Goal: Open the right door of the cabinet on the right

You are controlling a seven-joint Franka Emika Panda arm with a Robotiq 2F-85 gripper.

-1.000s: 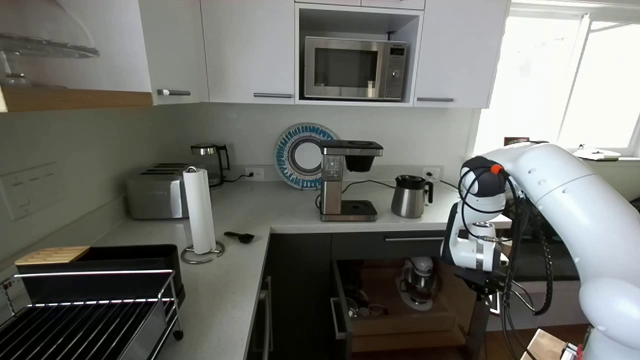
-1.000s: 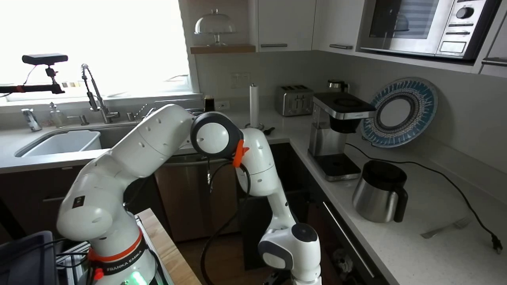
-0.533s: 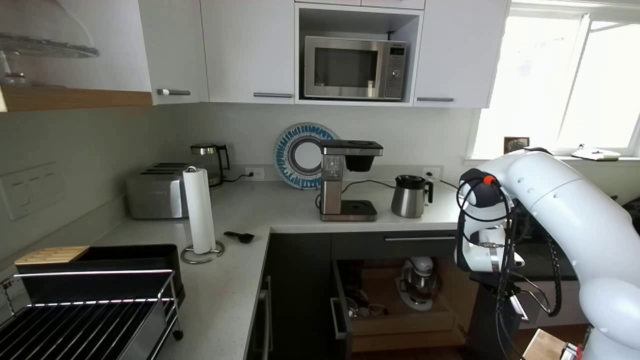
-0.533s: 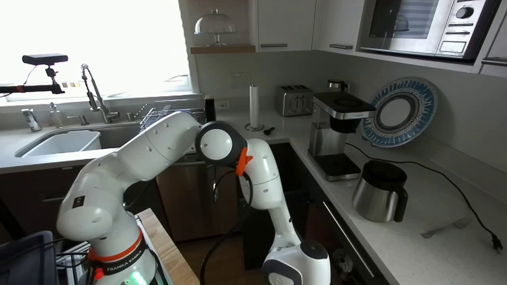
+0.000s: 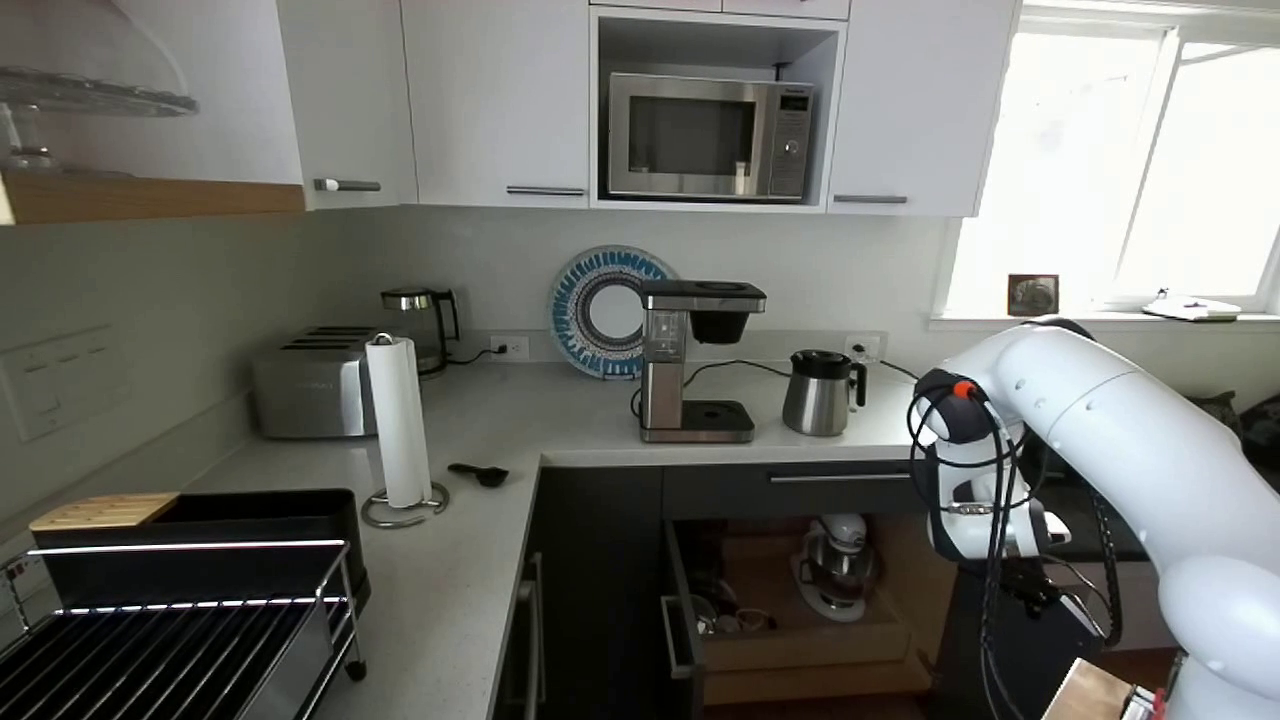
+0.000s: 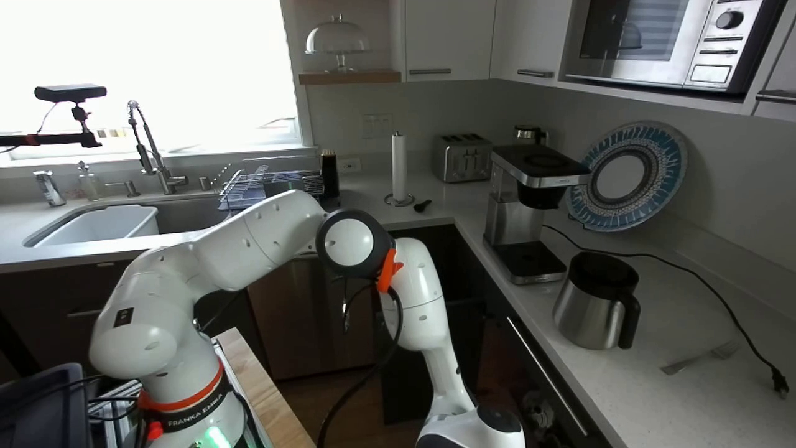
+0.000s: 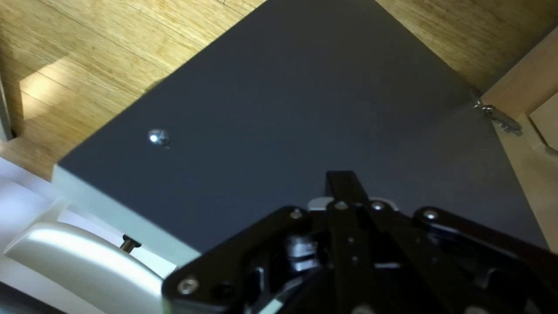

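The tall, flat, dark charcoal right door (image 7: pixel 283 109) is seen swung outward from the dark charcoal two-door base cabinet (image 5: pixel 720 490), to which it is joined by a silver metal hinge (image 7: pixel 499 117), shown at the right of the wrist view. A small, round, shiny metal fitting (image 7: pixel 158 137) is set on its face, well apart from the hinge. In the wrist view the door is partly covered by the black, jointed gripper (image 7: pixel 344 181), whose fingers are brought together at the tips; whether the door is touched by them cannot be told. The gripper is carried by the white, rounded robot arm (image 5: pixel 1120 415), along which black cables (image 5: pixel 998 560) are looped. At the cabinet's other side the dark charcoal left door (image 5: pixel 676 575), fitted with a silver bar handle (image 5: pixel 670 635), is likewise swung out, and in the brown wooden interior (image 5: pixel 810 655) a white-and-silver stand mixer (image 5: pixel 838 575) is held. On the pale, smooth surface (image 5: pixel 590 430) above, a silver-and-black coffee maker (image 5: pixel 664 380) and a silver carafe with a black lid (image 5: pixel 815 400) are shown in both exterior views.
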